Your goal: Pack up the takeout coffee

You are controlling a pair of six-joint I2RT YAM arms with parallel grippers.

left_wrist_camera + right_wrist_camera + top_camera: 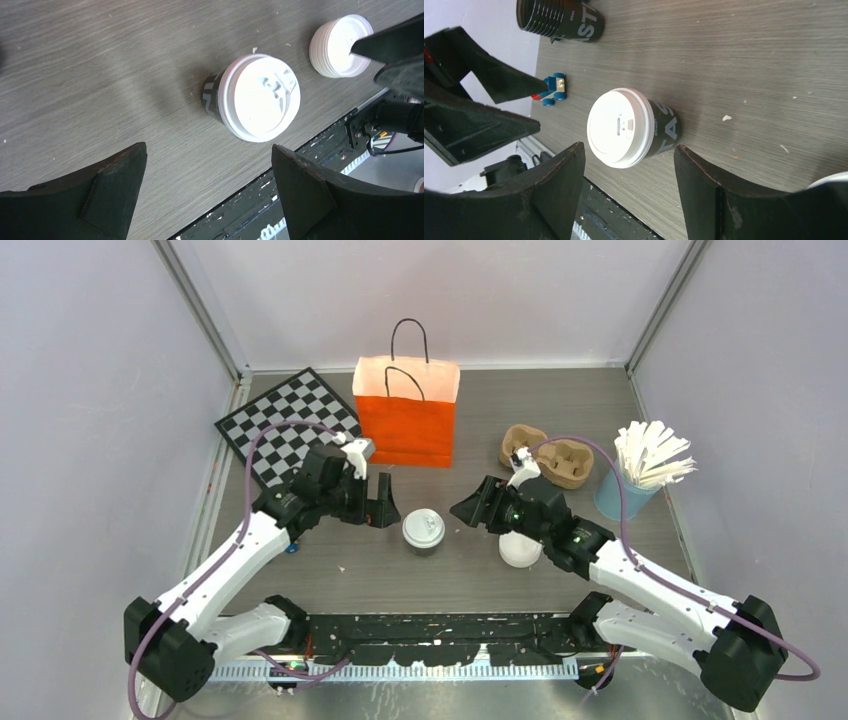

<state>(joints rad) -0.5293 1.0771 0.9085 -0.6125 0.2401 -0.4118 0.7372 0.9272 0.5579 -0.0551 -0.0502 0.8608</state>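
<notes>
The takeout coffee (pixel 423 531), a dark cup with a round white sip lid, stands upright on the table between my two grippers. My left gripper (pixel 385 508) hovers just left of it, open and empty; in the left wrist view the cup (pixel 260 97) lies ahead of the spread left gripper (pixel 208 150). My right gripper (pixel 466 512) is just to the cup's right, also open and empty. In the right wrist view the cup (pixel 624 127) sits just beyond the right gripper (pixel 629 149), not touched. The orange bag (pixel 407 415) stands upright behind them.
A stack of white lids (pixel 520 548) sits under my right arm. A cardboard cup carrier (pixel 548 455) and a blue cup of stirrers (pixel 640 480) are at the right, a checkerboard (pixel 285 430) at the back left. Stacked black lidless cups (pixel 559 20) and a blue toy car (pixel 554 89) lie at the left.
</notes>
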